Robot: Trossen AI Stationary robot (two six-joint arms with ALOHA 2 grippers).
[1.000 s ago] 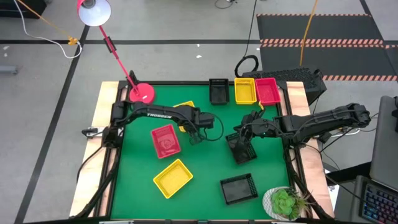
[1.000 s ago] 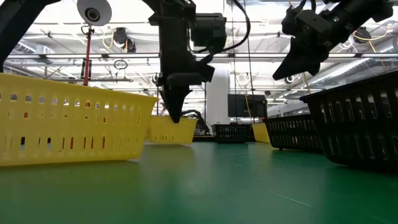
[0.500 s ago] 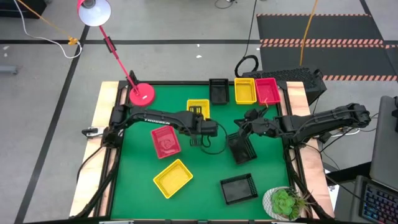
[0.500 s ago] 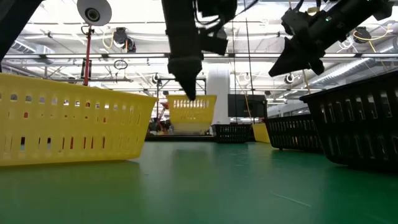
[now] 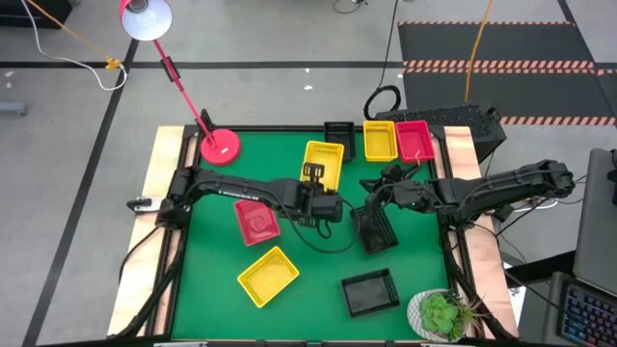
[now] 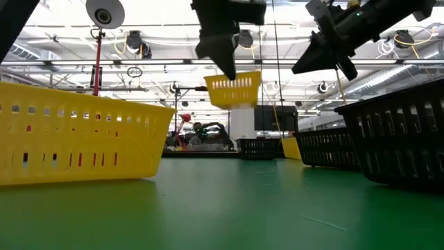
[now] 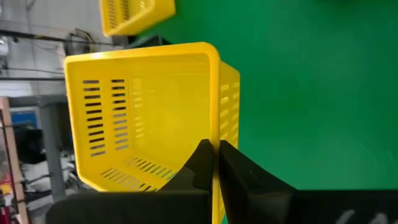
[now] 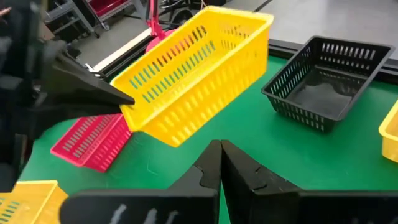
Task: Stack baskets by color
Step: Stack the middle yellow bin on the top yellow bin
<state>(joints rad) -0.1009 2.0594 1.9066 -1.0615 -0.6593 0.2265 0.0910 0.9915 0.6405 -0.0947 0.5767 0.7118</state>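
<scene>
My left gripper (image 5: 313,180) is shut on a yellow basket (image 5: 324,162), which hangs in the air over the table's far middle (image 6: 234,90). My right gripper (image 5: 374,198) is shut and holds nothing; it hovers above a black basket (image 5: 374,229) lying on the green mat. At the far edge sit another black basket (image 5: 338,130), a yellow basket (image 5: 379,141) and a red basket (image 5: 415,141). On the mat lie a red basket (image 5: 255,220), a yellow basket (image 5: 268,275) and a black basket (image 5: 370,292). My left gripper pinches a wall of the yellow basket at its rim (image 7: 216,134), one finger inside and one outside, at the basket's near end by a corner (image 8: 130,109). The fingers slant down from the table's left. The basket is lifted clear and tilted, its far end free.
A red lamp stands with its round base (image 5: 220,146) at the far left corner. A potted plant (image 5: 441,313) sits at the near right corner. Open green mat (image 5: 212,289) lies along the near left.
My left gripper has risen and swung toward the table's right and far edge while its wrist rolled. It has carried the yellow basket off the mat, which now hangs clear and turned about. My right gripper has rolled in place, staying shut.
</scene>
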